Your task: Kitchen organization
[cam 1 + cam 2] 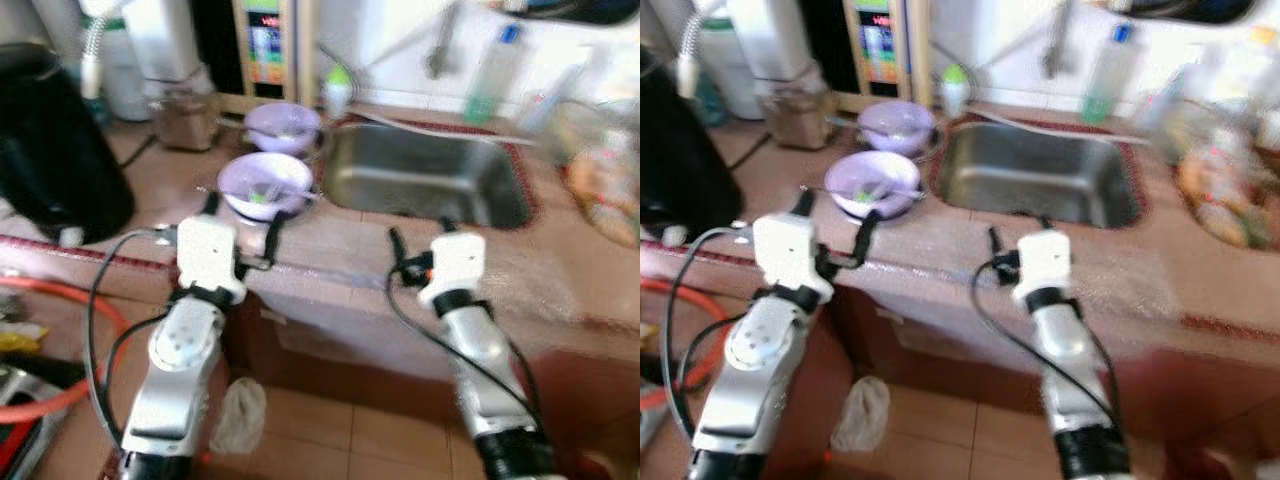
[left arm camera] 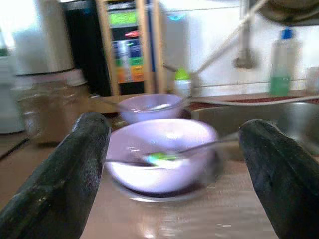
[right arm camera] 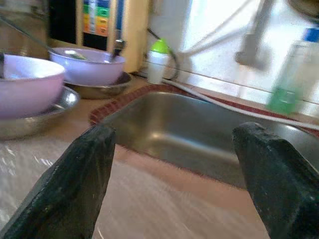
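A lavender bowl (image 1: 265,183) holding a spoon and a green scrap sits on a metal plate near the counter's front edge. A second lavender bowl (image 1: 282,125) stands behind it on its own metal plate. My left gripper (image 1: 241,218) is open just in front of the near bowl (image 2: 162,154), which lies between its fingers in the left wrist view, untouched. My right gripper (image 1: 420,233) is open and empty over the counter's front strip, facing the steel sink (image 1: 420,175). The sink basin (image 3: 199,134) looks bare.
A black appliance (image 1: 50,150) stands at the left. A glass jar (image 1: 185,120), a green-capped bottle (image 1: 338,92) and a detergent bottle (image 1: 490,80) line the back. A basket of food (image 1: 605,190) sits at the right. An orange hose (image 1: 60,300) and a cloth (image 1: 238,415) lie below.
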Available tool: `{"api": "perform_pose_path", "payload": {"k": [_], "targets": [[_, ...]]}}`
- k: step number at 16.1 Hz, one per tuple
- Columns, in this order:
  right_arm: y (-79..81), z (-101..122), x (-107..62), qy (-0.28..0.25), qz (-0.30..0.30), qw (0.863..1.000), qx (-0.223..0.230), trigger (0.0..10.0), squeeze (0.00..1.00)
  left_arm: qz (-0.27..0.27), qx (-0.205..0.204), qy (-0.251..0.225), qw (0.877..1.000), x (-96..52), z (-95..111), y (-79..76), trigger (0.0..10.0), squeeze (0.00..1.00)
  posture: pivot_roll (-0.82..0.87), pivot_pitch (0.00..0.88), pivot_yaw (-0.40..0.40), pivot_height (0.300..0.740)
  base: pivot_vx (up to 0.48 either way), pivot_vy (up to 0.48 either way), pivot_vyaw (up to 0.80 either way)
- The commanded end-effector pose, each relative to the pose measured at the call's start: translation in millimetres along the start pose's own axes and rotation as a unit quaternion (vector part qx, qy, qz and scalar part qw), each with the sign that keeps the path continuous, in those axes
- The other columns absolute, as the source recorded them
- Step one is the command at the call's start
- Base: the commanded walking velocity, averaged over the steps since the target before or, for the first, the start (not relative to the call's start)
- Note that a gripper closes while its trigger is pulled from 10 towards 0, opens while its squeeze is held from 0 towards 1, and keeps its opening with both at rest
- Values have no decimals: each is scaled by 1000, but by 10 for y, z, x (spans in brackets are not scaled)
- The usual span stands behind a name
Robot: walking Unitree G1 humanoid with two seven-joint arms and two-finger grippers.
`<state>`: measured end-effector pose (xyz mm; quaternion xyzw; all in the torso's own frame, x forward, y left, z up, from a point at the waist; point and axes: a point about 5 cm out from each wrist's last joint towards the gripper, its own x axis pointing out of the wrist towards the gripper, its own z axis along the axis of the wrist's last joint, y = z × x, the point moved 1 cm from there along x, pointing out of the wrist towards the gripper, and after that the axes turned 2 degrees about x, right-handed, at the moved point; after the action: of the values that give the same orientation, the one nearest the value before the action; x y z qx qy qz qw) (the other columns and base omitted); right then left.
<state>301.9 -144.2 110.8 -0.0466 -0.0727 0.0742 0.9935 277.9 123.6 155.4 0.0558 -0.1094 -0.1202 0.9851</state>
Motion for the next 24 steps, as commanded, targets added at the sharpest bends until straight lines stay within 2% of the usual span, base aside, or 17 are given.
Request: {"api": "perform_pose_path", "payload": {"k": [1, 13, 21, 24], "targets": [[78, 36, 34, -8, 10, 1000, 9, 10000, 0, 4, 9, -2, 1000, -7, 15, 55, 10000, 0, 33, 0, 11, 740, 311, 0, -400], [82, 18, 42, -5, 11, 1000, 10, 10000, 0, -25, 23, -8, 999, -20, 21, -37, 10000, 0, 32, 0, 11, 740, 44, 0, 0], [79, 19, 51, -6, 13, 1000, 5, 10000, 0, -27, 23, -12, 999, -17, 24, -35, 10000, 0, 32, 0, 9, 740, 0, -404, 0], [79, 17, 50, -5, 14, 1000, 4, 10000, 0, -23, 24, -14, 999, -18, 31, -25, 10000, 0, 32, 0, 7, 740, 0, 0, 0]]}}
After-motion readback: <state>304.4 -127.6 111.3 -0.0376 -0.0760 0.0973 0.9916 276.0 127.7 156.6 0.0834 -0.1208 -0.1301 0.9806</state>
